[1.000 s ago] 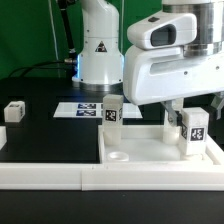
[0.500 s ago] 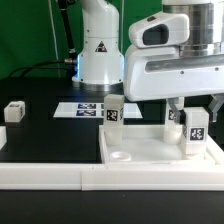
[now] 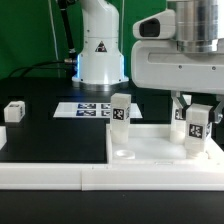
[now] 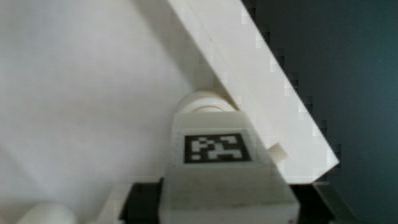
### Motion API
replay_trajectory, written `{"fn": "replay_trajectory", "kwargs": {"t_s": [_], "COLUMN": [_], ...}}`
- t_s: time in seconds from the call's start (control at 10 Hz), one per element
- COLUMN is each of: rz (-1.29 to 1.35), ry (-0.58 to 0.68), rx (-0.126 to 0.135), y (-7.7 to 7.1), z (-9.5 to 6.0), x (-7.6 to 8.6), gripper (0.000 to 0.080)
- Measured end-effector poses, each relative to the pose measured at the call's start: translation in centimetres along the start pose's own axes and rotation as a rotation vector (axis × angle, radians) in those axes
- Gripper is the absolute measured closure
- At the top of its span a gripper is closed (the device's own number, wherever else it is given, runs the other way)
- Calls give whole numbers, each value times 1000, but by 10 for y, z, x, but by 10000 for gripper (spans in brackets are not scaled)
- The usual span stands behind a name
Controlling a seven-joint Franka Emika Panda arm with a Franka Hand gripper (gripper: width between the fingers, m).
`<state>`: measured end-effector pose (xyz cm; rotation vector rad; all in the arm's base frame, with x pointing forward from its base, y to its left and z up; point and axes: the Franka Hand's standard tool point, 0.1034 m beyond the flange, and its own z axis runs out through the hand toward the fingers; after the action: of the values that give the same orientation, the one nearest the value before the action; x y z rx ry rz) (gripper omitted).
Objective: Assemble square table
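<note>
the gripper (image 3: 197,114) clamps a small white blocky tagged leg (image 3: 197,135) upright on a corner of the white plastic square slab (image 3: 150,148), likely to seat it.

You've got the slab (image 3: 160,145) at the exterior view's right, sitting just behind the rail (image 3: 50,178) that runs along the near edge of the table (image 3: 50,135). The first leg (image 3: 120,111) stands upright on the slab's back corner toward the exterior view's left, with a socket (image 3: 122,155) in front of it. The second leg (image 3: 197,128) stands upright on the slab at the exterior view's right, between the fingers of the gripper (image 3: 197,110) above it. The third leg (image 3: 14,111) sits on the table well apart, at the exterior view's left. The marker board (image 3: 88,108) lies flat behind the slab, in front of the robot base (image 3: 100,55).
</note>
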<state>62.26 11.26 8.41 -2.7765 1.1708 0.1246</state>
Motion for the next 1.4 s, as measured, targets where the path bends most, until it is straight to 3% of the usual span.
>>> {"fn": "replay_trajectory", "kwargs": {"t_s": [0.5, 0.7, 0.9, 1.1, 1.2, 1.3, 1.4], "rz": [358, 664, 846, 792, 775, 628, 467], "ry": [-8, -32, -36, -33, -34, -35, -32], "rx": [10, 68, 67, 67, 66, 61, 58], "y": [0, 0, -6, -6, -6, -5, -6], "z": [2, 4, 6, 7, 7, 7, 4], "x": [-1, 0, -7, -7, -8, -9, -7], "gripper": [508, 508, 508, 508, 411, 411, 234]}}
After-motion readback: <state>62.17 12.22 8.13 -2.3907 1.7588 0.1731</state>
